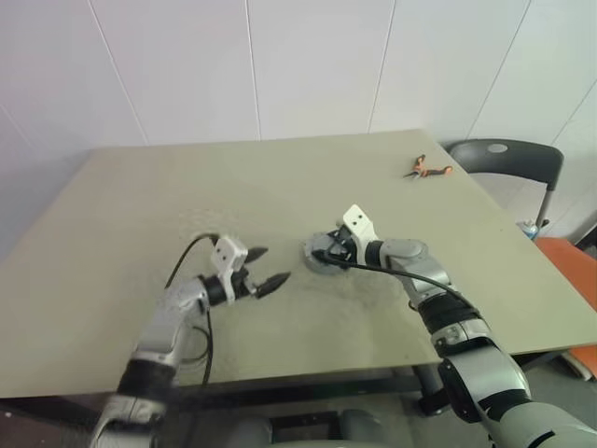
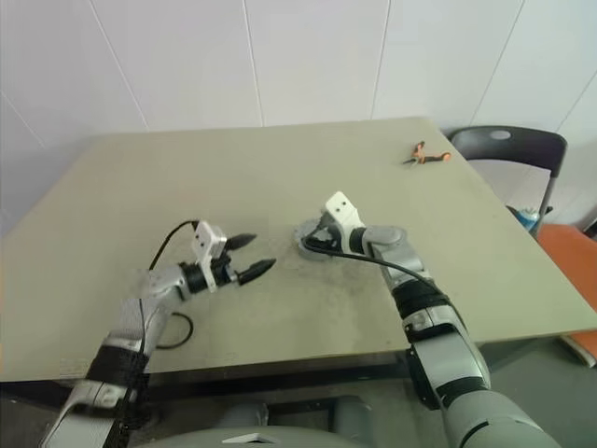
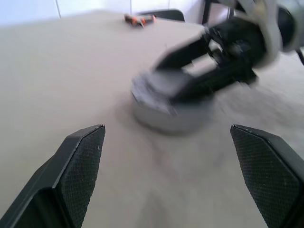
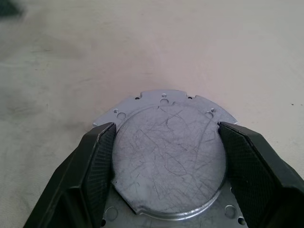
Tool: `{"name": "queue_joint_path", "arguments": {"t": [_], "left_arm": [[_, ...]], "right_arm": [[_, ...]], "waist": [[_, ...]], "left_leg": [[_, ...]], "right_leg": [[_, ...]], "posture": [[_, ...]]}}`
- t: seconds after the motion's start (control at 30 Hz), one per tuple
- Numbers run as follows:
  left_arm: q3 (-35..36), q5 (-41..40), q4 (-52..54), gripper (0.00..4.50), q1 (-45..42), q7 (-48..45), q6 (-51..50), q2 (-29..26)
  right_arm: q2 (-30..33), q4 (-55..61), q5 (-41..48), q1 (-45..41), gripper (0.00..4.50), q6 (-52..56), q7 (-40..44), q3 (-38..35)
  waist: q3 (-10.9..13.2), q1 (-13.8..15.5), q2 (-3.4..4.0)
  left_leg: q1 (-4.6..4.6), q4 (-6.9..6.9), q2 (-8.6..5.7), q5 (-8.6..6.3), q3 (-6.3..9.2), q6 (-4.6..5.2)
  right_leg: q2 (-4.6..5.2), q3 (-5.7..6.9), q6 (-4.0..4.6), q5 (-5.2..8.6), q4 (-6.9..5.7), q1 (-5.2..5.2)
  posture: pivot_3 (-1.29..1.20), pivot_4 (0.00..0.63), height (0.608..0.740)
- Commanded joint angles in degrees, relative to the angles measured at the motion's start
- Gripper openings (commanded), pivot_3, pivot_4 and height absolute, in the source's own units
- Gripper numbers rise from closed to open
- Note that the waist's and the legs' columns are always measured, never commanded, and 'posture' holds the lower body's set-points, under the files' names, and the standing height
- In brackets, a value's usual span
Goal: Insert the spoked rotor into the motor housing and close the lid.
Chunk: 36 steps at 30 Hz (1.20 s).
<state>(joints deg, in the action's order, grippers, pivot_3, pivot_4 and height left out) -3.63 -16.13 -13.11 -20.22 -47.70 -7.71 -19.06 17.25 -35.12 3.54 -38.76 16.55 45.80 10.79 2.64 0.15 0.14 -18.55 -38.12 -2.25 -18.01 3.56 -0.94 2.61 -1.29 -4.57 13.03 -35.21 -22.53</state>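
The lid (image 4: 168, 156), a scratched round grey metal disc, is being gripped across its width by the right end effector (image 4: 166, 156), whose two black fingers (image 4: 97, 166) are pressing against opposite edges of it. In the right wrist view the disc is lying on a flanged silver plate with small holes around its border, which is judged to be the top of the motor housing (image 3: 164, 111); neither the copper windings nor the spoked rotor can be made out, so the rotor is taken to be already seated underneath. The assembly is resting near the middle of the bench (image 1: 140, 205).

The left end effector (image 1: 264, 269) is being held just above the bench, released and grasping nothing, with its fingers spread wide and pointed toward the housing from a short way off.

The step in hand is judged to be the closing of the lid. What the next move calls for is that the disc be settled squarely and pressed flat before the right fingers are let go; whether it is already sitting fully flush cannot be told. The left end effector is well placed for the housing to be steadied.

An orange-handled tool (image 1: 427, 169) is lying at the far corner of the bench, well apart.
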Motion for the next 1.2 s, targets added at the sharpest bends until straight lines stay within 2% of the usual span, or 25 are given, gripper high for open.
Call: {"name": "queue_joint_path", "arguments": {"t": [0.03,0.1,0.2,0.4,0.57,0.67,0.9,1.2], "left_arm": [[0.3,1.6,-5.9,4.50,-8.1,-1.3,3.8,-0.1],[-0.7,3.0,-12.2,4.50,-13.9,-3.5,6.3,0.0],[-0.7,3.8,-21.2,3.87,-20.2,-6.6,9.4,1.0],[-1.2,5.4,-36.1,1.82,-28.0,-13.8,14.3,3.2],[-1.0,7.4,-45.8,0.13,-32.5,-14.0,18.8,5.5],[-1.0,8.9,-49.7,0.05,-34.9,-11.8,21.4,7.1],[-2.4,13.0,-54.7,0.05,-37.5,-13.0,23.2,9.4],[-6.2,20.6,-57.4,0.05,-37.0,-10.9,25.1,9.4]], "right_arm": [[0.4,-3.0,-1.7,1.7,3.05,2.2,0.6,1.2],[0.3,-3.0,-1.8,1.5,3.05,2.2,0.6,1.3],[0.0,-3.0,-1.9,1.4,3.05,2.3,0.4,1.3],[-0.3,-2.4,-1.8,1.4,3.05,2.4,-0.2,1.1],[-0.6,-0.5,-1.5,2.4,3.05,3.2,-0.7,1.0],[-0.6,0.7,-1.4,3.1,3.05,3.8,-1.0,1.0],[-0.7,2.3,-1.3,3.7,3.05,4.7,-1.4,1.0],[-0.5,3.6,-2.0,4.3,3.05,5.0,-2.5,1.4]], "waist": [[0.0,0.0,-0.01],[0.0,-0.1,-0.02],[0.0,-0.3,-0.03],[0.0,-0.8,-0.05],[0.0,-0.8,-0.06],[0.0,-0.8,-0.07],[0.0,-0.8,-0.07],[0.0,-0.8,-0.08]], "left_leg": [[0.03,0.03,0.00,0.00,-0.01,0.00],[0.03,0.08,-0.01,0.00,-0.02,0.01],[0.03,0.11,-0.01,-0.02,-0.04,0.03],[-0.02,0.11,-0.03,-0.08,-0.05,0.14],[-0.06,0.11,-0.02,-0.09,-0.03,0.15],[-0.08,0.11,-0.02,-0.10,-0.02,0.17],[-0.16,0.13,-0.02,-0.13,-0.02,0.23],[-0.18,0.13,-0.02,-0.14,-0.02,0.25]], "right_leg": [[0.00,0.00,-0.01,-0.01,0.00,0.01],[-0.01,-0.01,-0.01,-0.14,0.01,0.00],[-0.03,-0.01,0.03,-0.19,0.05,-0.01],[-0.01,-0.01,-0.06,-0.18,0.09,-0.02],[-0.01,-0.01,-0.11,-0.17,0.07,-0.07],[0.00,-0.01,-0.15,-0.16,0.07,-0.09],[0.00,-0.01,-0.19,-0.17,0.06,-0.18],[0.00,-0.01,-0.21,-0.16,0.05,-0.20]], "posture": [[0.00,0.000,0.740],[0.00,0.000,0.740],[0.00,0.000,0.740],[0.00,0.000,0.740],[0.00,0.000,0.740],[0.00,0.000,0.740],[0.00,0.000,0.740],[0.00,0.000,0.740]]}}
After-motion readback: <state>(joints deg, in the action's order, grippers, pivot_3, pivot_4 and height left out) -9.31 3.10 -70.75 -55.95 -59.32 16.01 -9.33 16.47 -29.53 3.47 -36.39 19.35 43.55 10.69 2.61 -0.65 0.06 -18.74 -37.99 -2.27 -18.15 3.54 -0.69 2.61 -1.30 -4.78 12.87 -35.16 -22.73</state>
